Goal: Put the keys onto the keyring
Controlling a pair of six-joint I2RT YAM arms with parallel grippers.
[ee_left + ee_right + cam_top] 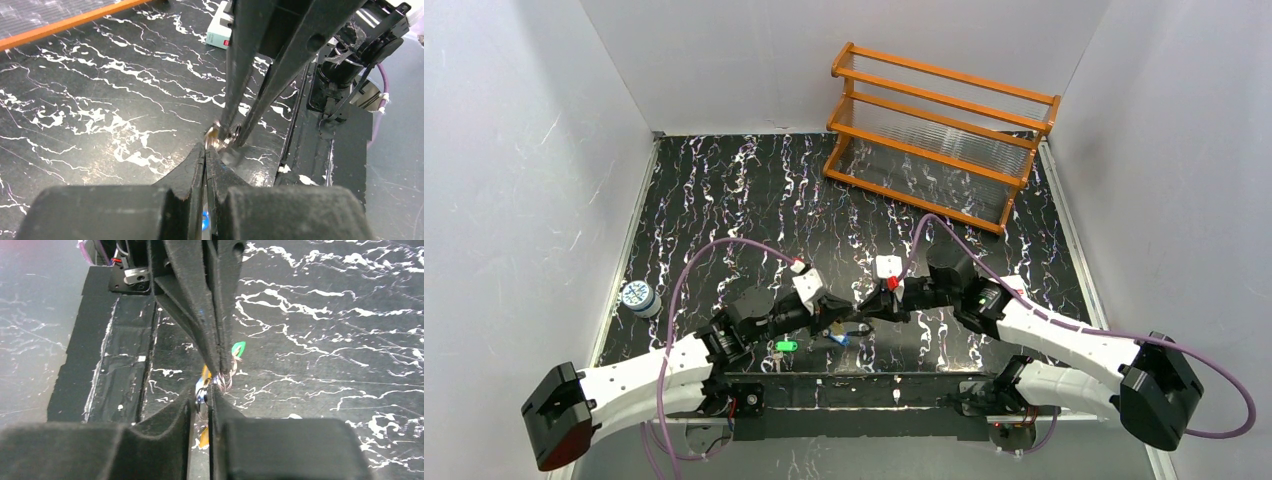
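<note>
- Left gripper (206, 150): jaws pressed fully together. The keyring (227, 381) sits at their tips as thin silvery wire loops and appears to be pinched there.
- Right gripper (201, 402): jaws nearly together with a silvery key blade (201, 396) in the narrow gap. A firm hold cannot be confirmed.
- Location: keyring and clustered keys lie between the two grippers, near the front of the black marbled table (724, 200). A yellow key head (204, 373) shows just beside the blade. A green key (786, 346) lies apart on the table, left of the left gripper.
- Handling, judged: the keys are light, stiff and smooth, so they are liable to pivot or slip. Grip across the flat plastic head, leaving the hole free. The ring wire is thin and springy; hold it away from its opening.
- Containers: the blue-white can (639, 297) stands well apart near the left edge, contents unseen. No key is seen on the orange rack (939, 130).
</note>
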